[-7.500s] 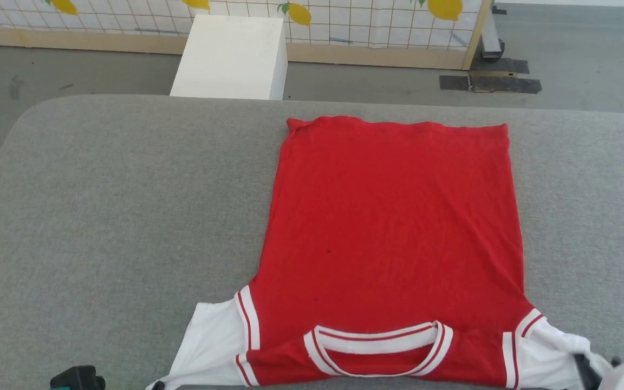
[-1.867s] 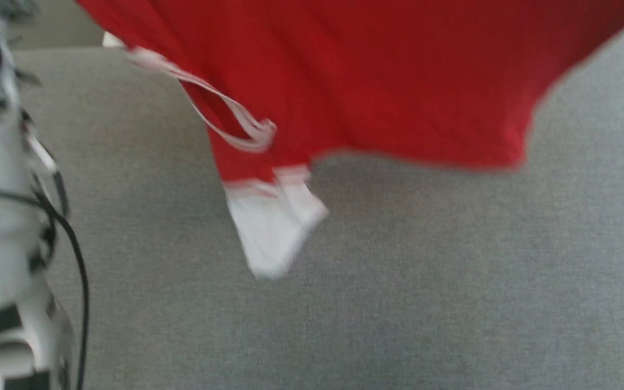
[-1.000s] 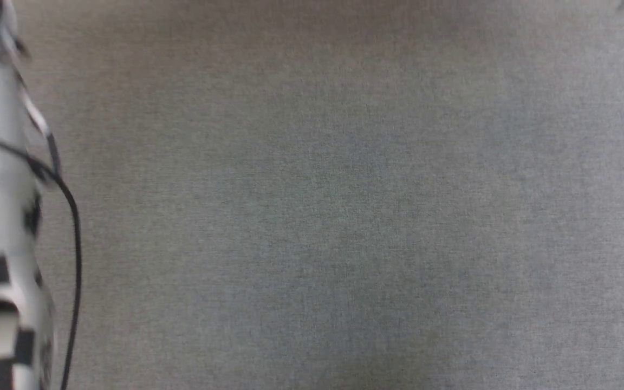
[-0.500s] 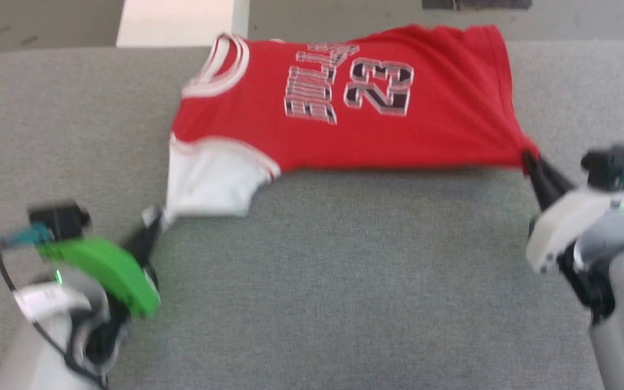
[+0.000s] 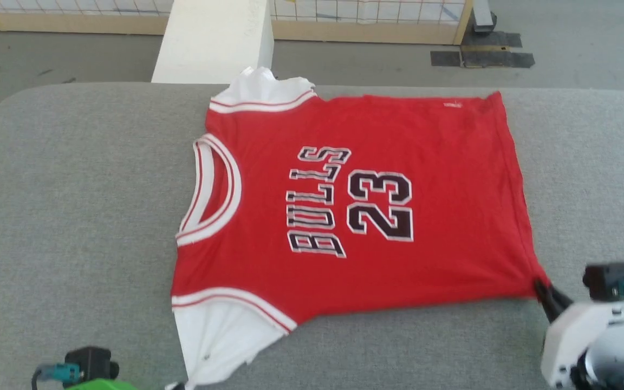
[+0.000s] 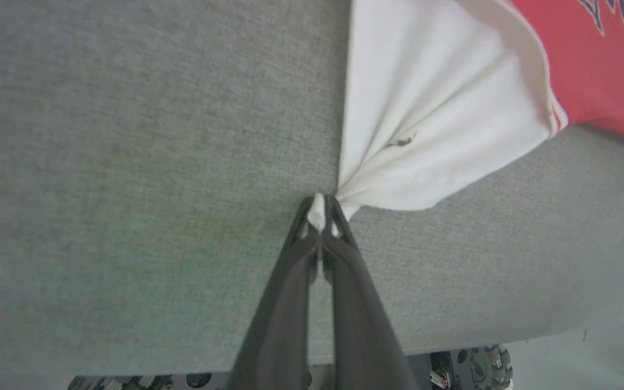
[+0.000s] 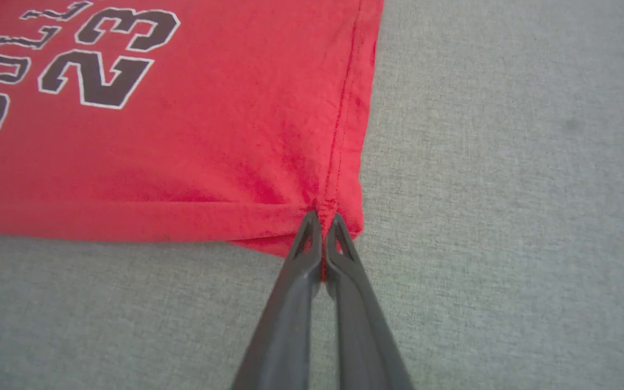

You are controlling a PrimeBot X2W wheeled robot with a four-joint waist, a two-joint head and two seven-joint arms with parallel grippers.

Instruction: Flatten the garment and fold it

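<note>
On the grey padded tabletop (image 5: 73, 189) the garment (image 5: 344, 200) is spread out with its letters and numbers facing up. Its collar (image 5: 234, 187) is turned to the left edge and its hem to the right edge. The near white sleeve (image 5: 220, 336) is pinched at its tip by the left gripper (image 6: 320, 208), whose fingers are closed tight on the cloth close to the near edge. The near hem corner (image 7: 347, 214) is pinched the same way by the right gripper (image 7: 323, 222). The cloth is pulled into small folds at both pinched spots, and the far sleeve (image 5: 260, 86) is bunched up at the far edge. So the flattening step looks to be in hand, and no fold has been made yet. Next, a gentle pull toward the near edge is likely called for. Then both pinched spots should be let go, so that the far sleeve can be smoothed out before folding is begun.
</note>
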